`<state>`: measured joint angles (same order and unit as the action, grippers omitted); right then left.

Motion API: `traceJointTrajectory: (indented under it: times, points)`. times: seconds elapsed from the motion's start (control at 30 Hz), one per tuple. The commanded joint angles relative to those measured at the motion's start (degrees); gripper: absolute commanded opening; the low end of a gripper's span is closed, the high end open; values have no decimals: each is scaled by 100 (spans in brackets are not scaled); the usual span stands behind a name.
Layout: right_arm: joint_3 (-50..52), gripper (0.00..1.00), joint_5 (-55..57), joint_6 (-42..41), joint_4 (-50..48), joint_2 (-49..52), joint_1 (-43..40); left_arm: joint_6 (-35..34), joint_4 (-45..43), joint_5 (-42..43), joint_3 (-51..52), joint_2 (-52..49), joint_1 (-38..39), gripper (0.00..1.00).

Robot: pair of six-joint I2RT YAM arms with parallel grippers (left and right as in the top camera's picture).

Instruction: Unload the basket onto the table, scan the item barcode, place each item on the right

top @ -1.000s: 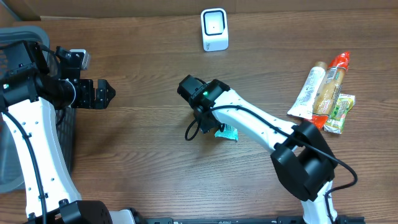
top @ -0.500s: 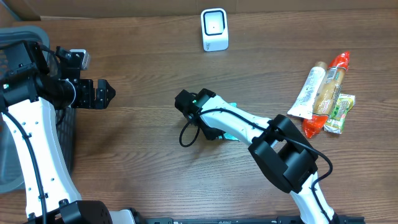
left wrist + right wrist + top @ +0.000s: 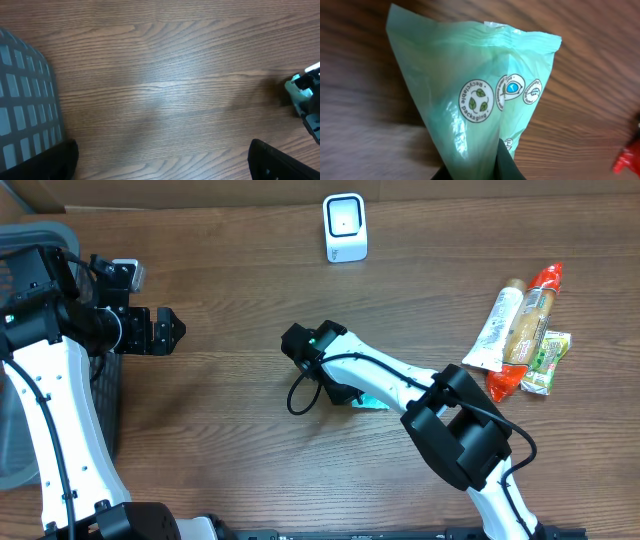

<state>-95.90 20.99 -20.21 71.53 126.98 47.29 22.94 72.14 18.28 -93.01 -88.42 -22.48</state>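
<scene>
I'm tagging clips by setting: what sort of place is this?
Probably a mock checkout bench: a brown wooden tabletop holds a small white box-shaped scanner and a pile of wrapped snack packets, with a grey plastic mesh basket at one side.

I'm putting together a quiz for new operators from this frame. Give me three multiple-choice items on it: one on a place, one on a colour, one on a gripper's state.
1. The white scanner stands on the table at:
A. the near edge
B. the far edge, about midway along it
C. the right edge

2. The packet pinched by the right gripper is:
A. red
B. green
C. yellow

3. The left gripper is:
A. open, holding nothing
B. shut on a packet
C. shut on the scanner

Answers:
1. B: the overhead view shows it at the far side, roughly centred.
2. B: the right wrist view shows pale green film.
3. A: its fingers stand wide apart over bare wood.
</scene>
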Motion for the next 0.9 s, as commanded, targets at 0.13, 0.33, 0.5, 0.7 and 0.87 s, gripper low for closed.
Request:
traceJointTrajectory:
  times: [0.13, 0.33, 0.5, 0.7, 0.87]
  points:
    - [-229, 4, -4441, 1182, -999, -981, -487, 129, -20, 61, 0, -35, 37, 100]
    - [417, 4, -6972, 1154, -2494, -898, -1023, 129, -20, 61, 0, -35, 37, 100]
    - [1263, 4, -7361, 723, -3456, -778, -1241, 129, -20, 61, 0, -35, 37, 100]
    - [1880, 4, -6675, 389, -3757, -778, -1478, 129, -20, 61, 0, -35, 37, 100]
    - [1873, 14, -6035, 365, -3488, -780, -1615, 129, -22, 61, 0, -35, 37, 100]
